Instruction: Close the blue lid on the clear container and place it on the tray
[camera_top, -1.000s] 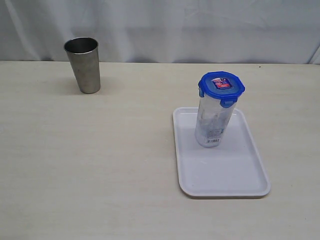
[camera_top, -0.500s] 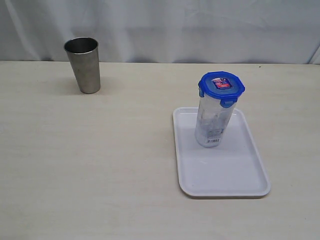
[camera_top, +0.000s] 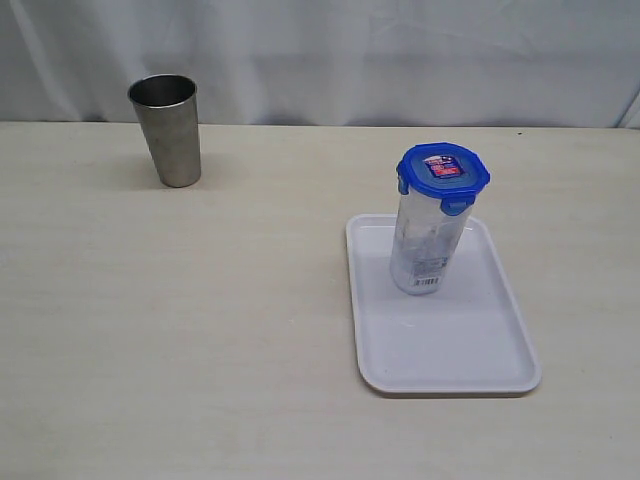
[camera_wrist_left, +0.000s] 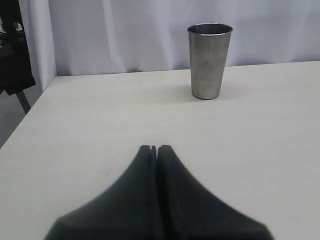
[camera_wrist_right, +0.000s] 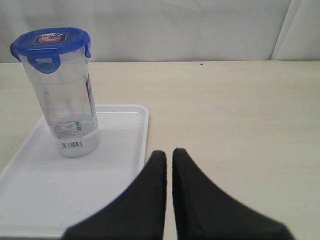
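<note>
The clear container (camera_top: 428, 238) stands upright on the far part of the white tray (camera_top: 450, 350), with the blue lid (camera_top: 443, 168) sitting on its mouth. The right wrist view shows the same container (camera_wrist_right: 67, 105), lid (camera_wrist_right: 51, 41) and tray (camera_wrist_right: 30, 200). My right gripper (camera_wrist_right: 169, 152) is shut with nothing in it, hanging over the table beside the tray's edge, apart from the container. My left gripper (camera_wrist_left: 154, 148) is shut and empty too, above bare table. Neither gripper shows in the exterior view.
A steel tumbler (camera_top: 166, 130) stands upright at the far left of the table, also in the left wrist view as the tumbler (camera_wrist_left: 209, 60) beyond my left fingers. A white curtain (camera_top: 330, 60) hangs behind the table. The table's left edge (camera_wrist_left: 35, 107) drops off.
</note>
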